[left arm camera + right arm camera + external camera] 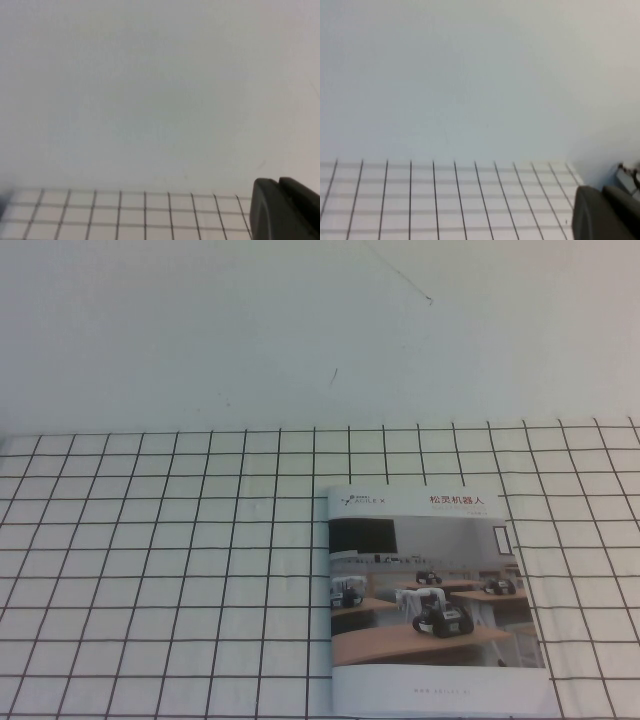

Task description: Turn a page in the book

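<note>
White checked cloth [150, 570] carries the closed book [435, 602] at the near right, its page [420, 540] flat for lifting, while left gripper [285, 210] and right gripper [607, 212] move high up, grip unclear.

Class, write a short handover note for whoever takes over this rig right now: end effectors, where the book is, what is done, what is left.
Left end effector: only a dark part shows at the edge of its wrist view, raised over the grid cloth; absent from the high view.
Right end effector: likewise.
The book lies closed and flat on the cloth, on the robot's right, near edge.
The page, its cover leaf, faces up, untouched.
Done: nothing.
Left: reach the book, lift the cover leaf, turn it over.
</note>
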You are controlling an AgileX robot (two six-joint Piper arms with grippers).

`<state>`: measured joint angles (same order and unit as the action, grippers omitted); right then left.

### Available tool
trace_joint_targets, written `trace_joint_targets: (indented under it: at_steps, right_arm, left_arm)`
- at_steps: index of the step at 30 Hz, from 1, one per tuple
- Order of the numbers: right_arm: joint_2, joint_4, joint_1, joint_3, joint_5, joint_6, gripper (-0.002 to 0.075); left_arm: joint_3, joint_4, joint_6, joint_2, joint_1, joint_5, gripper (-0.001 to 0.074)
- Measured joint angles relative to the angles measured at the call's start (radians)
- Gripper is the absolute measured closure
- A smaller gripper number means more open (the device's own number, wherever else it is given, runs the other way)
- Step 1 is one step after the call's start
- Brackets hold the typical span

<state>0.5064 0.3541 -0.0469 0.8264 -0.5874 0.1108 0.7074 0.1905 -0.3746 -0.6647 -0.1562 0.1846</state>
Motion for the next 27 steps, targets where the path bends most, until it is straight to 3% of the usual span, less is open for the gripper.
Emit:
trace_joint_targets:
  at_steps: [7, 11, 17, 27]
  right_arm:
    - [0.129, -0.139, 0.009, -0.041, -0.057, -0.049, 0.07]
    - [0.214, -0.188, 0.054, -0.076, -0.064, -0.111, 0.07]
    - [0.383, -0.271, 0.136, -0.078, -0.055, -0.199, 0.07]
    - [0.696, -0.653, 0.151, 0.034, -0.189, -0.478, 0.07]
  left_arm:
    - [0.0, -0.21, -0.051, -0.07, -0.048, 0.117, 0.0737]
    - [0.007, -0.27, 0.015, -0.133, -0.074, 0.171, 0.0738]
    - [0.096, -0.396, 0.271, -0.302, -0.103, 0.321, 0.0738]
    - [0.141, -0.821, 0.809, -0.536, -0.112, 0.386, 0.0738]
